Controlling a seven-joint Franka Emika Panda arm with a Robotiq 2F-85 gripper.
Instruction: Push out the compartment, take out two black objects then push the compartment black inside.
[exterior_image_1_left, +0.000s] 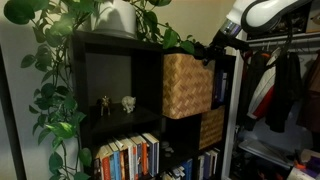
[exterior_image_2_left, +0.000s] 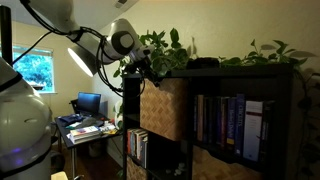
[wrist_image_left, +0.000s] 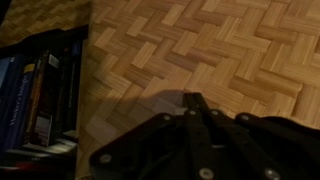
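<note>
Black fingers of the gripper (wrist_image_left: 190, 100) fill the bottom of the wrist view, their tips meeting with no gap between them, closed on nothing, right against the tan herringbone weave of the compartment (wrist_image_left: 200, 50). That woven face takes up most of this view; to its left a row of upright books (wrist_image_left: 40, 90) stands in shadow.

In both exterior views the compartment (exterior_image_1_left: 187, 85) (exterior_image_2_left: 163, 108) sits in the upper row of the black shelf unit (exterior_image_1_left: 110, 72), partly drawn out so that its front stands forward of the shelf's edge. The gripper (exterior_image_1_left: 210, 52) (exterior_image_2_left: 150, 68) is at its upper edge, under the trailing leaves of the plants (exterior_image_2_left: 170, 50) on top of the shelf. What lies inside the compartment cannot be seen from any view: its open top is hidden by the shelf board and the arm.

Beside the compartment, in the same row, more books (exterior_image_2_left: 228, 122) stand upright. The cell on its other side holds two small figurines (exterior_image_1_left: 128, 102) on its floor. Below them another cell is packed with books (exterior_image_1_left: 130, 157), and under the books beside the compartment sits a darker woven bin (exterior_image_1_left: 211, 128), pushed in. A white pot (exterior_image_1_left: 118, 18) stands on top of the shelf.
</note>
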